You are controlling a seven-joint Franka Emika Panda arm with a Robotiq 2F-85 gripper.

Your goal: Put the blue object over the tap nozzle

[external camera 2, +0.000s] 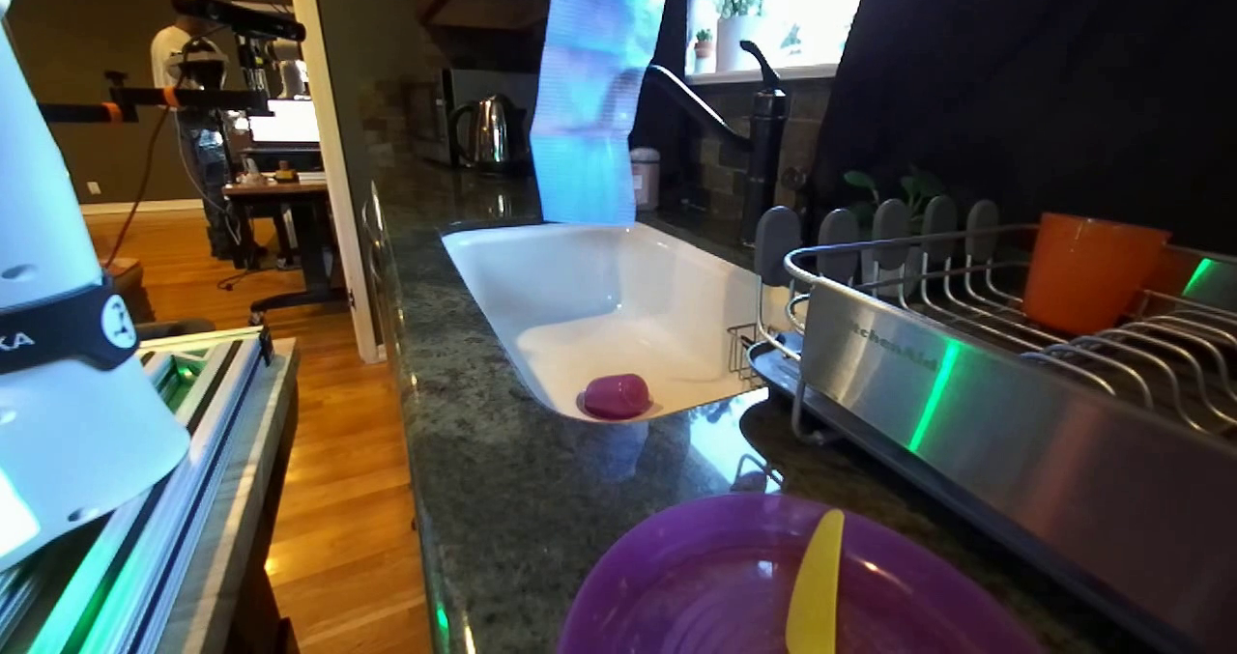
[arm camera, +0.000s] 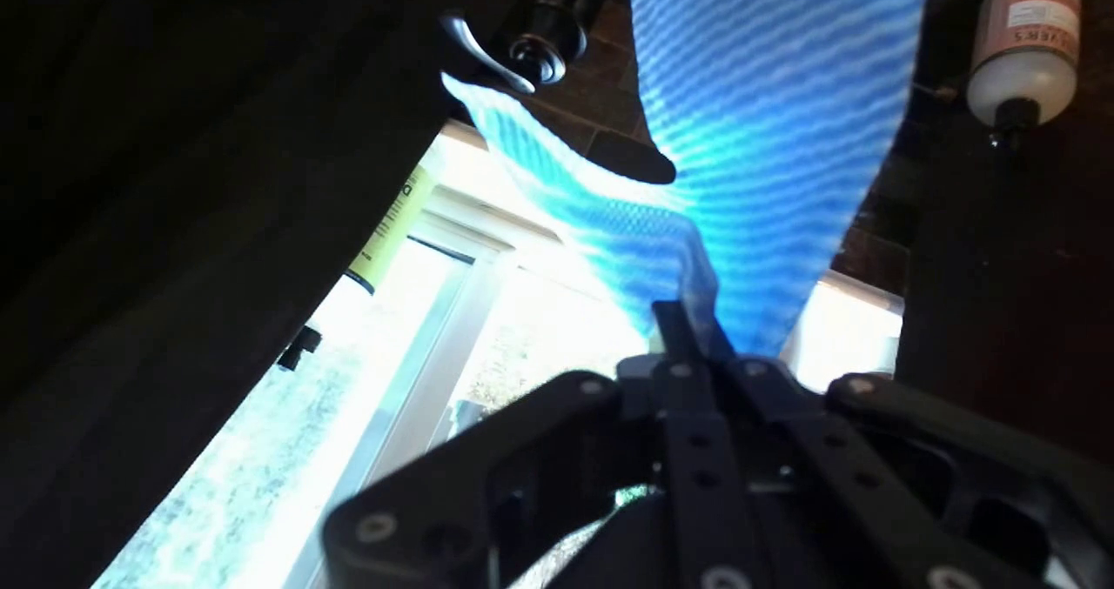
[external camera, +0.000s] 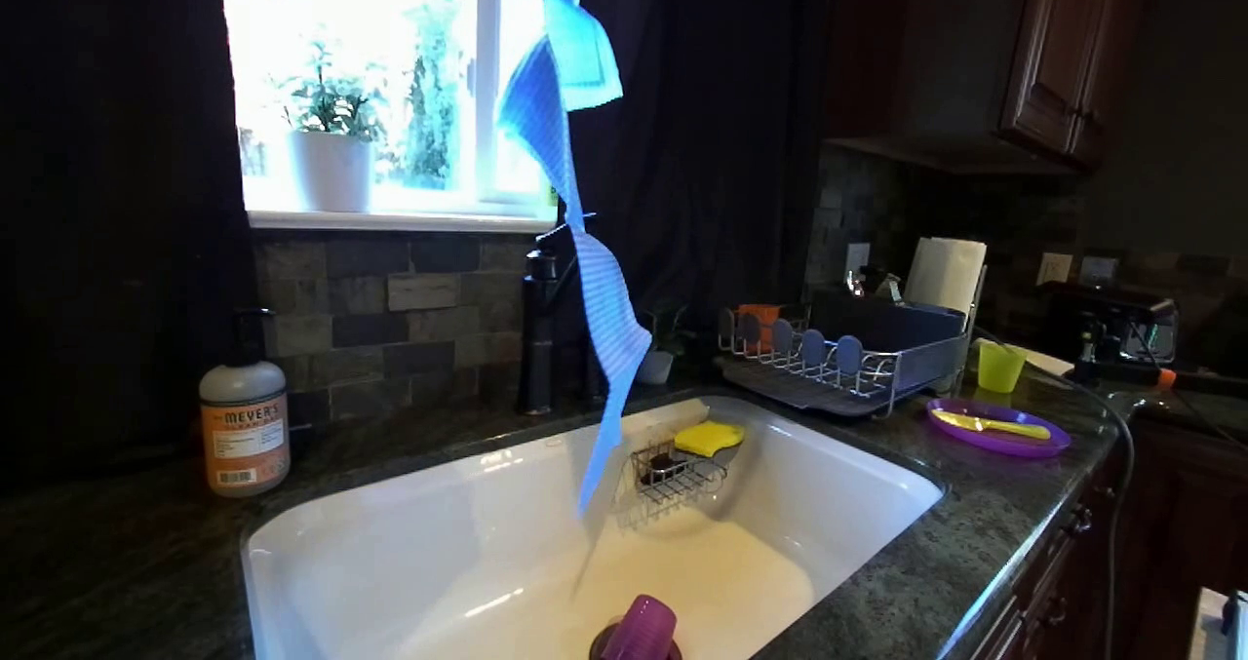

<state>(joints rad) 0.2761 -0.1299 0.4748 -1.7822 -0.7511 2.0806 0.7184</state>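
Observation:
The blue cloth hangs long and twisted over the sink in an exterior view. It also hangs in an exterior view and fills the top of the wrist view. My gripper is shut on its upper part, with a fold pinched between the fingertips. The dark tap stands behind the sink; its lever and top show in the wrist view. In an exterior view the tap's spout reaches to the cloth's edge; its end is hidden there. I cannot tell whether they touch.
The white sink holds a purple cup and a wire caddy with a yellow sponge. A soap bottle and a dish rack flank the sink. A window with a plant pot is behind.

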